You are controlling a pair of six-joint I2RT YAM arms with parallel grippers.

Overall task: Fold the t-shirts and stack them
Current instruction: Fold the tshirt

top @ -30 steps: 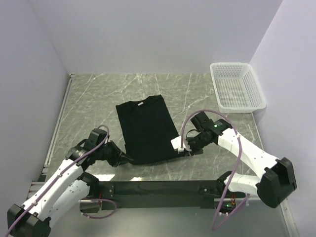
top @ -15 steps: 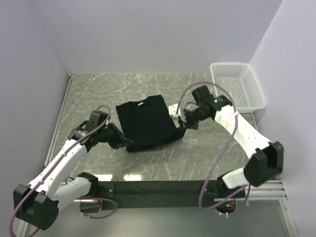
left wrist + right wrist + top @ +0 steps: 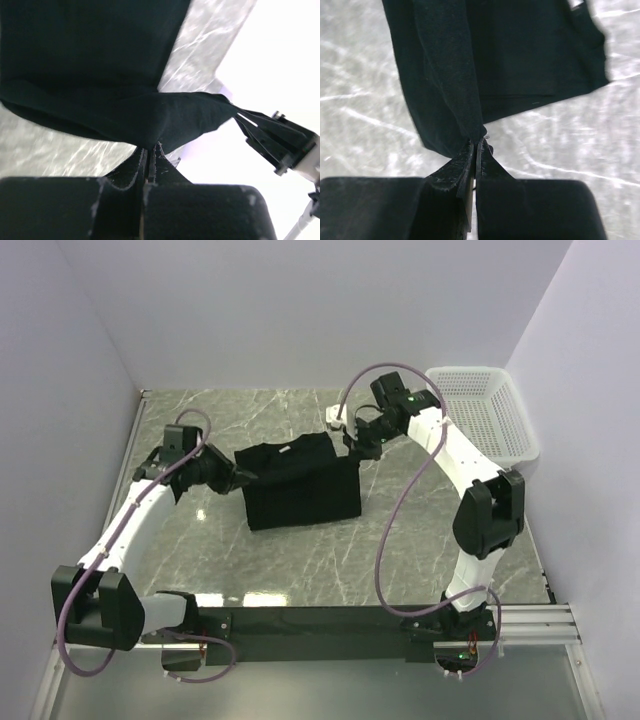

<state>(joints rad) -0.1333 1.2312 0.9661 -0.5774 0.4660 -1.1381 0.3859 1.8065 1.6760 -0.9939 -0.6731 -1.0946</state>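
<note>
While L hand (image 3: pixel 238 478) + R hand (image 3: pixel 352 447) pinch t-shirt (image 3: pixel 300 495), basket (image 3: pixel 478 420) sits well apart.

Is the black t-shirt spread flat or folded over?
Partly folded: the t-shirt doubles over, its edge pinched by left gripper and right gripper.

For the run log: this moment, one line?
left hand: shut on black cloth t-shirt | right hand: shut on it | gripped edge lifted
</note>
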